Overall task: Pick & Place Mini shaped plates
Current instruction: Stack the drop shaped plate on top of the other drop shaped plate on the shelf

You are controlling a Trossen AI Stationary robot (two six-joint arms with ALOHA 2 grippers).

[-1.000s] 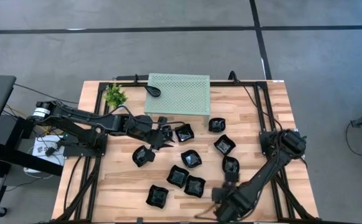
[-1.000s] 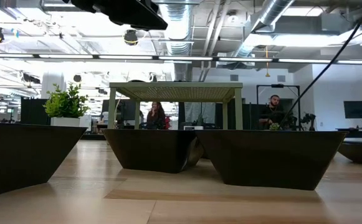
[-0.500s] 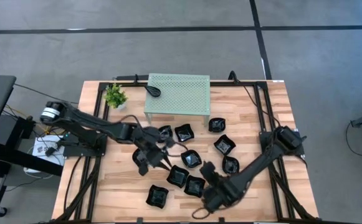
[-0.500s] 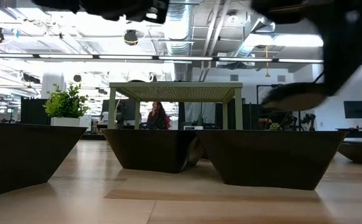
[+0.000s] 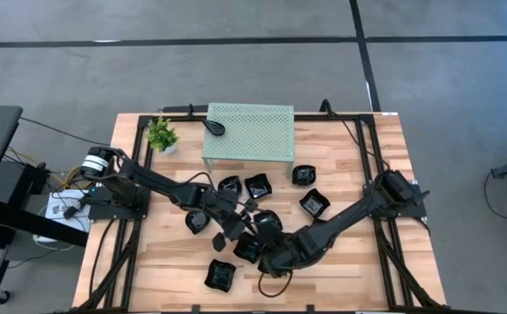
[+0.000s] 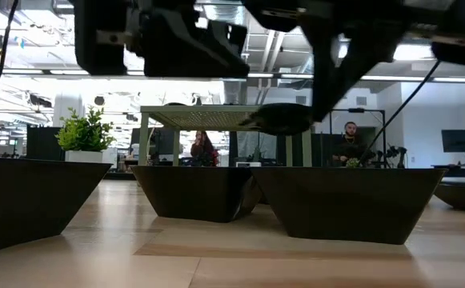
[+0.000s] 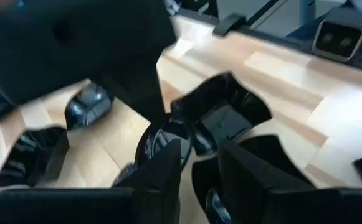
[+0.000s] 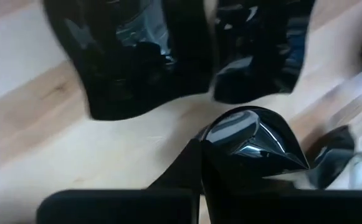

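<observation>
Several glossy black mini plates [image 5: 314, 202] stand on the wooden table. One more [image 5: 215, 127] sits on the green perforated stand [image 5: 249, 131]. My left gripper [image 5: 238, 228] hovers over the middle cluster. Its fingers [image 7: 162, 177] stand a little apart, open, above a lobed plate [image 7: 221, 115]. My right gripper [image 5: 270, 257] has reached in from the right, close beside the left one. It is shut on a teardrop-shaped plate [image 8: 249, 140], which the low view shows as a dark shape [image 6: 276, 118] in the air. My right gripper holds the teardrop plate by its rim [image 8: 209, 140], at the end nearest the fingers. The fingers come slanting down from above. The plate is lifted clear of the table and juts out past the fingertips, roughly level. The contact itself is hidden by the fingers.
Plates crowd the table's middle, right under both grippers [image 5: 249, 249]. A small potted plant [image 5: 161, 133] stands at the far left by the stand. Black frame rails [image 5: 131, 174] run along both sides. Bare wood shows at the near left [image 5: 161, 262] and near right.
My right gripper has swept from the near right toward the table's left and a little farther in, carrying the plate above the table. My left gripper has moved from the plates in front of the stand toward the near edge and rightward. The two grippers now sit close together.
</observation>
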